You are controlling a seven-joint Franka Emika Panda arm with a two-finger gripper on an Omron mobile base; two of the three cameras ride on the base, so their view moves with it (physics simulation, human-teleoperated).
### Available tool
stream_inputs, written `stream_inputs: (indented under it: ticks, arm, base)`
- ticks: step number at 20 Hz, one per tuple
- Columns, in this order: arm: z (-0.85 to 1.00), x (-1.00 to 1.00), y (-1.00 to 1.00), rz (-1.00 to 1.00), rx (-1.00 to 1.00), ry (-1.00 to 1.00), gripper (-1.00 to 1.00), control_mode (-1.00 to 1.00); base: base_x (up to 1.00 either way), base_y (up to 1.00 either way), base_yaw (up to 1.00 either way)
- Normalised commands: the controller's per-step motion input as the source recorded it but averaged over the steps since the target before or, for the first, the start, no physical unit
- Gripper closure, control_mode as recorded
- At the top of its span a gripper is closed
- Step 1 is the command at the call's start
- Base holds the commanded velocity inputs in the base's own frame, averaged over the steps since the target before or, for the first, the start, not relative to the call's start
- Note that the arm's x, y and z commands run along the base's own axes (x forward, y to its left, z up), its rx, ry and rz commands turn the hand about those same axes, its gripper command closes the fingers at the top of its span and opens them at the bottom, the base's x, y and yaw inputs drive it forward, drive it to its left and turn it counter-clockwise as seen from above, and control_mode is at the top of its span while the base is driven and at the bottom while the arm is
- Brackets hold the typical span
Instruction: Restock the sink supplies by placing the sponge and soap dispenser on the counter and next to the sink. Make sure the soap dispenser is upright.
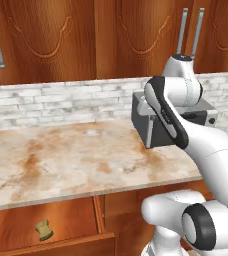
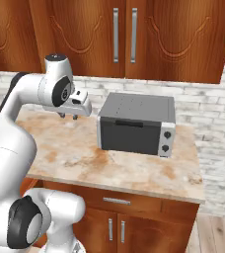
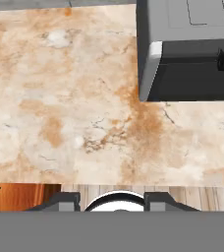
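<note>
Lower left of the left base view: sponge (image 1: 44, 229) in an open drawer (image 1: 61, 227) below the desk (image 1: 76, 160), long axis upright in frame. My gripper (image 2: 69, 116), empty, opening unreadable, hovers upper right beside the toaster oven (image 2: 136, 123).

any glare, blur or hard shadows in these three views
Left base view: flat even light, no glare, the sponge in the open drawer slightly soft. Right base view: a faint shadow under the toaster oven on the counter. Hand view: marble pattern sharp, no glare.
</note>
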Motion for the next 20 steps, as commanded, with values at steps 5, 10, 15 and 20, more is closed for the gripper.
stream_inputs:
  ticks: [5, 10, 15, 20]
  arm:
    - [0.00, -0.01, 0.00, 0.00, 0.00, 0.00, -1.00, 1.00]
    - [0.00, 0.00, 0.00, 0.00, 0.00, 0.00, -1.00, 1.00]
    - [0.00, 0.00, 0.00, 0.00, 0.00, 0.00, -1.00, 1.00]
    - [0.00, 0.00, 0.00, 0.00, 0.00, 0.00, -1.00, 1.00]
  base:
    - [-0.63, 0.44, -0.07]
    - [-0.48, 1.00, -0.12]
    - [-0.08, 1.00, -0.03]
    - [-0.02, 0.44, 0.00]
